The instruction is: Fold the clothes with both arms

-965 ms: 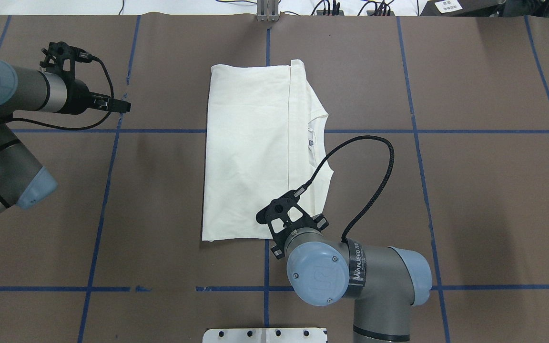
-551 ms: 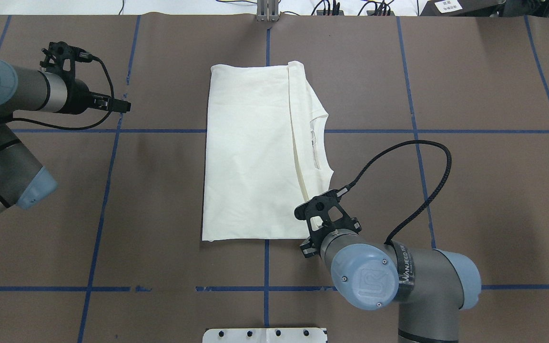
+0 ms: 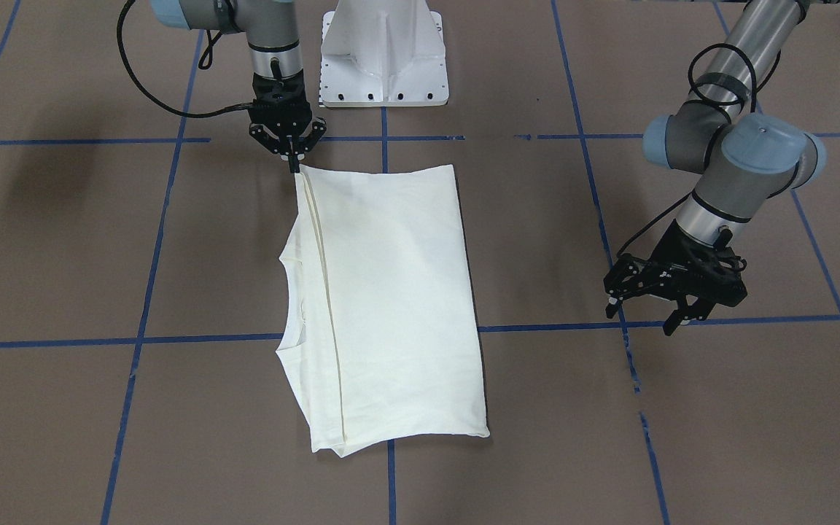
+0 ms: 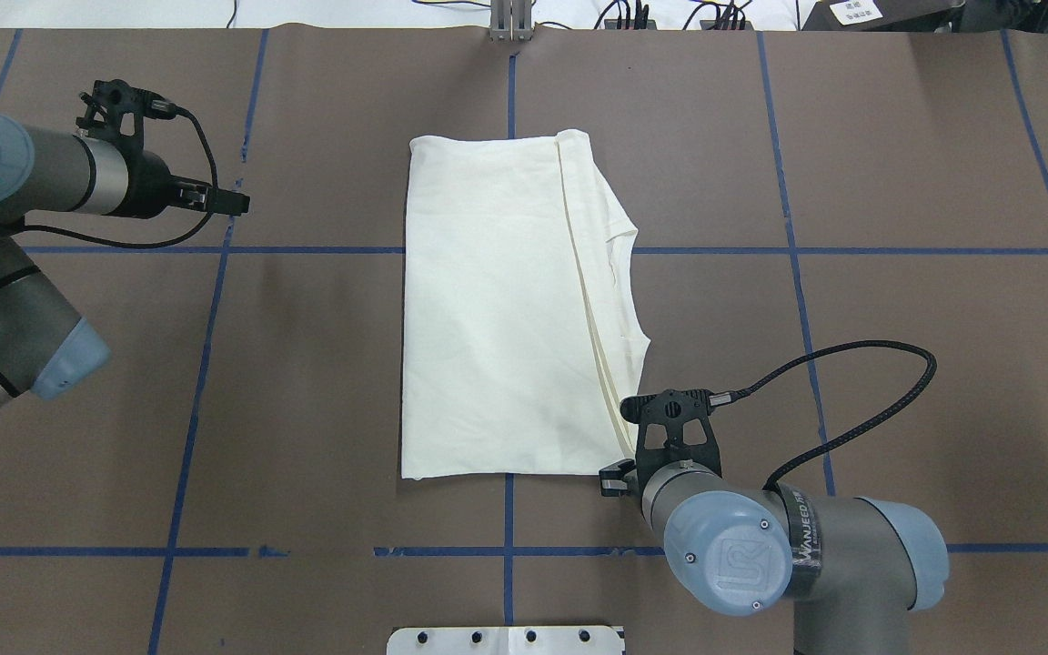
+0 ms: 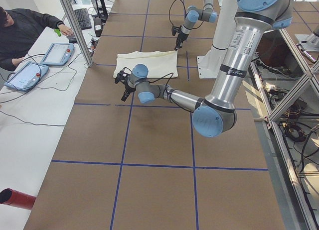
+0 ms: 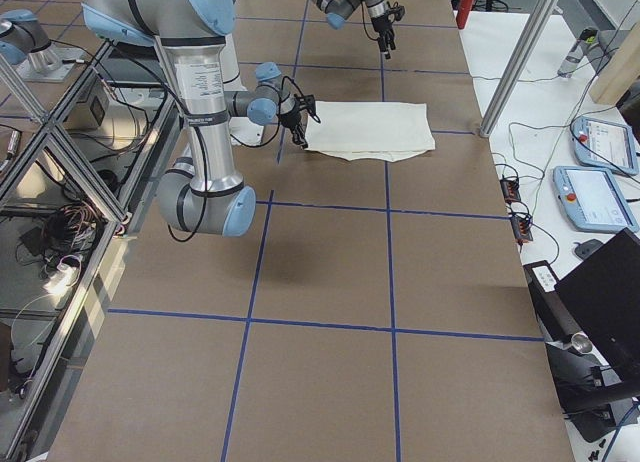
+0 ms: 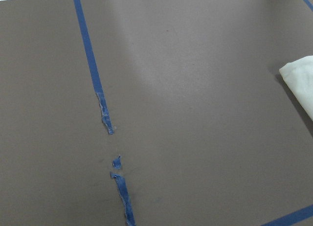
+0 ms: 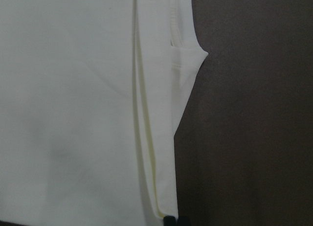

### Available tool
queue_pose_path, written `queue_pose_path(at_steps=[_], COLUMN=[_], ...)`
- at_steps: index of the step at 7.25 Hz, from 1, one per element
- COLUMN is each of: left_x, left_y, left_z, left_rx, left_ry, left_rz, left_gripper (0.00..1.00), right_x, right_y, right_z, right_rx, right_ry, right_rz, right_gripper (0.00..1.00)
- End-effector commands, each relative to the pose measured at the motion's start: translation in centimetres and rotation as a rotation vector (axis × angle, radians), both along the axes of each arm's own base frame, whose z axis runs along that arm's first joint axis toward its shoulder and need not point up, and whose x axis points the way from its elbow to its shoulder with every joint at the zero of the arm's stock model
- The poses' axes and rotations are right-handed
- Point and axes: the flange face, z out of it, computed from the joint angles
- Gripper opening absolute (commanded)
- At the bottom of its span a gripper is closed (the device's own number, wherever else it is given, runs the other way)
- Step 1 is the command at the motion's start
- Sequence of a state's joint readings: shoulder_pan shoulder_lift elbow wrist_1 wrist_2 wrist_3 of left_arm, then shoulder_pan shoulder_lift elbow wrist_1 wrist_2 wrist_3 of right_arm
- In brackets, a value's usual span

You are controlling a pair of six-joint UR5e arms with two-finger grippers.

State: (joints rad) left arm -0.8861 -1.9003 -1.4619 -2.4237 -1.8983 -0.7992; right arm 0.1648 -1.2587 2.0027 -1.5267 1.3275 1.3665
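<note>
The plain cream, soft cotton long-sleeved T-shirt (image 4: 506, 300) lies flat in the middle of the table, already folded into a long, neat rectangle. No sleeve hangs loose and no print shows. A folded-over edge runs along its length, just inside the neckline (image 4: 622, 273), which peeks out on the robot's right side.

The black two-fingered right claw (image 3: 294, 162) sits at the shirt's near right corner. Its fingers are drawn together there, and it appears to pinch the layered edge. The black left claw (image 3: 640, 310) hovers with fingers spread, holding nothing, well apart from the cloth over the brown paper-covered table (image 4: 897, 136) with its blue tape grid.

By my judgement the first folds are done. At least one crosswise fold is left to shorten the rectangle, and the left arm must come in for it.
</note>
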Motion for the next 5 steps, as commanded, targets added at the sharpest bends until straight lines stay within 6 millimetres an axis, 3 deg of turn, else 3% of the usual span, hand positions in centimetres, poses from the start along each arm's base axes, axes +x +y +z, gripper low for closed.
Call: queue_pose_path(at_steps=[1,3,5], left_x=[0.0,0.1,0.1], left_y=[0.0,0.0,0.0], left_z=[0.2,0.1,0.1], left_rx=[-0.002,-0.001,-0.003], left_ry=[-0.002,-0.002,-0.001], left_rz=[0.000,0.002,0.003], left_gripper=[1.00,1.00,1.00], right_x=[0.2,1.1,0.3], right_y=[-0.1,-2.5,-4.9], right_z=[-0.4,-0.8,1.1], right_rx=[-0.001,0.082,0.160], right_ry=[-0.011,-0.023,0.081], right_rz=[0.004,-0.032,-0.106], right_gripper=[1.00,1.00,1.00])
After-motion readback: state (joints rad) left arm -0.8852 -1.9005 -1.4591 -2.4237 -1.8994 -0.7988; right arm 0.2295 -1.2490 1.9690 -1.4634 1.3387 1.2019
